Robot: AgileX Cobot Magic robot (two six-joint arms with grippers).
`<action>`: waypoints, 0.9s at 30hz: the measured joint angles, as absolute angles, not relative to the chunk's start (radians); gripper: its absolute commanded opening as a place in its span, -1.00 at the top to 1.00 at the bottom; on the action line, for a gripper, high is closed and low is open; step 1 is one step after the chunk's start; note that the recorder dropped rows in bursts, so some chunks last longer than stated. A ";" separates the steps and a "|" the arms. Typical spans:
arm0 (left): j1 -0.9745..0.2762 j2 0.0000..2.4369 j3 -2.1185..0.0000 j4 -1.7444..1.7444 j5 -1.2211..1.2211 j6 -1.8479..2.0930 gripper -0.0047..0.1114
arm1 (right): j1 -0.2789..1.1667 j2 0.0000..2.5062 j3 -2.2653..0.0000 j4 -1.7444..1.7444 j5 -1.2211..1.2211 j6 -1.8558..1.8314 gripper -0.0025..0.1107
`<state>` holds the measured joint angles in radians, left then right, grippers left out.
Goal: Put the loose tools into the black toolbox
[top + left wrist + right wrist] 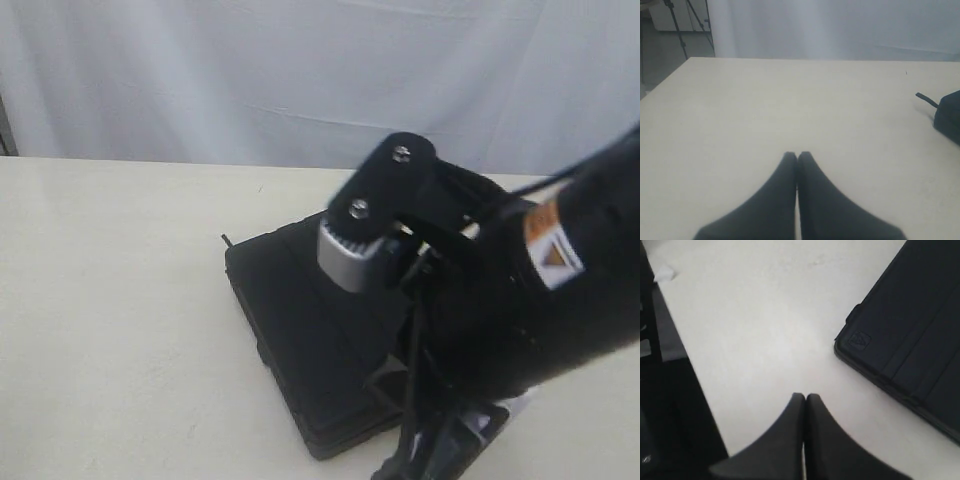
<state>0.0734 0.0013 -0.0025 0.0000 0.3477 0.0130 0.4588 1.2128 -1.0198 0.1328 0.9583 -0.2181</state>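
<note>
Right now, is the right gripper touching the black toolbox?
Apart. The right wrist view shows bare table between the shut right gripper and the black toolbox.

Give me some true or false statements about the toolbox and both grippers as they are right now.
1. The black toolbox lies closed. True.
2. The left gripper holds a tape measure. False: its jaws are shut together with nothing between them.
3. The right gripper is shut and empty. True.
4. The right gripper is over the toolbox lid. False: it is over the pale table, beside the toolbox.
</note>
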 measured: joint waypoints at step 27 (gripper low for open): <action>0.073 0.001 -0.003 0.000 0.348 0.013 0.92 | 0.393 1.009 -0.638 0.165 0.197 -0.191 0.96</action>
<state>0.0734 0.0013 -0.0025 0.0000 0.3477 0.0130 0.3931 1.0091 -0.6385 0.1648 0.1970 -0.1912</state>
